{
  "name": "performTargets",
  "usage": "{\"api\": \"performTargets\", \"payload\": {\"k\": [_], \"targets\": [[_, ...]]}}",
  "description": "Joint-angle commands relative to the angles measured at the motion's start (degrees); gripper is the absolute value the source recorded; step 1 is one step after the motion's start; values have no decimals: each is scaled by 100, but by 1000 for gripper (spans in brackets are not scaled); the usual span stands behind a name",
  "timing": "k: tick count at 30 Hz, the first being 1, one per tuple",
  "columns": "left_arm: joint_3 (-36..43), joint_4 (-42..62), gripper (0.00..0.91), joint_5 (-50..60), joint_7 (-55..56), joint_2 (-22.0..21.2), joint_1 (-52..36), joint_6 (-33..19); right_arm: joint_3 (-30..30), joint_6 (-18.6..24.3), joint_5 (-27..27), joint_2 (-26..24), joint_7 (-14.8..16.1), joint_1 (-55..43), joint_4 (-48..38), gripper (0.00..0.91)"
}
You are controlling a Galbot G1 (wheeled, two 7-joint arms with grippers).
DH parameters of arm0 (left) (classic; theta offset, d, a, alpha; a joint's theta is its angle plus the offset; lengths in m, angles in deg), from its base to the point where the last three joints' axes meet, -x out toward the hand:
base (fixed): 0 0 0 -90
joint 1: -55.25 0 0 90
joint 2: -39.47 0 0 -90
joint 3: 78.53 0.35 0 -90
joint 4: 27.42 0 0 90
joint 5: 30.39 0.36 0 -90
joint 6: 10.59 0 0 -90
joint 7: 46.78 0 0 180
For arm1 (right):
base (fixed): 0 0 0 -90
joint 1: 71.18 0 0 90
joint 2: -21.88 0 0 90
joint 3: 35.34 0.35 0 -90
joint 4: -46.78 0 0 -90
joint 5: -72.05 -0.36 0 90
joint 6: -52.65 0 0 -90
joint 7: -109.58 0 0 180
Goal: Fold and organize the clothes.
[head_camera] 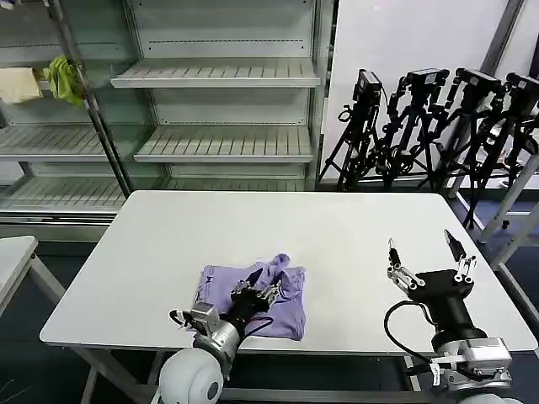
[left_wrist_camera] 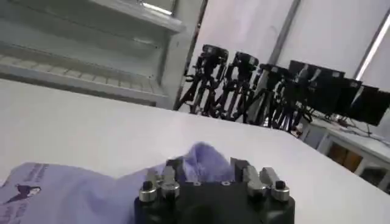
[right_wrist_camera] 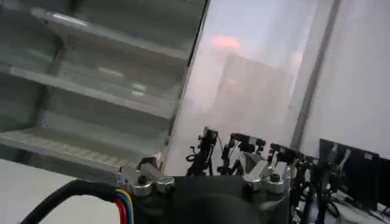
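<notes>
The head view looks forward and down from above the near edge of the white table (head_camera: pixel 337 227), taking in the whole tabletop, the empty shelving unit (head_camera: pixel 221 109) behind it and the row of black tripods (head_camera: pixel 429 126) at the far right.

The left wrist view sits low, just behind the left gripper (left_wrist_camera: pixel 207 173), close over the lavender T-shirt (left_wrist_camera: pixel 73 195), facing across the table toward the same tripods (left_wrist_camera: pixel 244 85) and shelving (left_wrist_camera: pixel 91 55).

The right wrist view, behind the right gripper (right_wrist_camera: pixel 204 173), seems tilted upward, facing the shelving (right_wrist_camera: pixel 91 91), wall and tripods (right_wrist_camera: pixel 244 152).
</notes>
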Motion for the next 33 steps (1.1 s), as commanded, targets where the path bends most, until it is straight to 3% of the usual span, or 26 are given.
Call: {"api": "performTargets", "payload": {"k": [1, 7, 18, 33], "targets": [[23, -383, 907, 12, 9, 24, 171, -13, -24, -2, 19, 1, 6, -11, 281, 907], [-252, -703, 907, -18, 17, 111, 247, 11, -69, -2, 34, -24, 14, -28, 281, 907], [-1852, -511, 907, -13, 201, 419, 413, 5, -253, 44, -2, -72, 54, -266, 239, 907], [-1837, 94, 907, -182, 276, 70, 738, 58, -284, 73, -208, -215, 109, -487, 281, 907]]}}
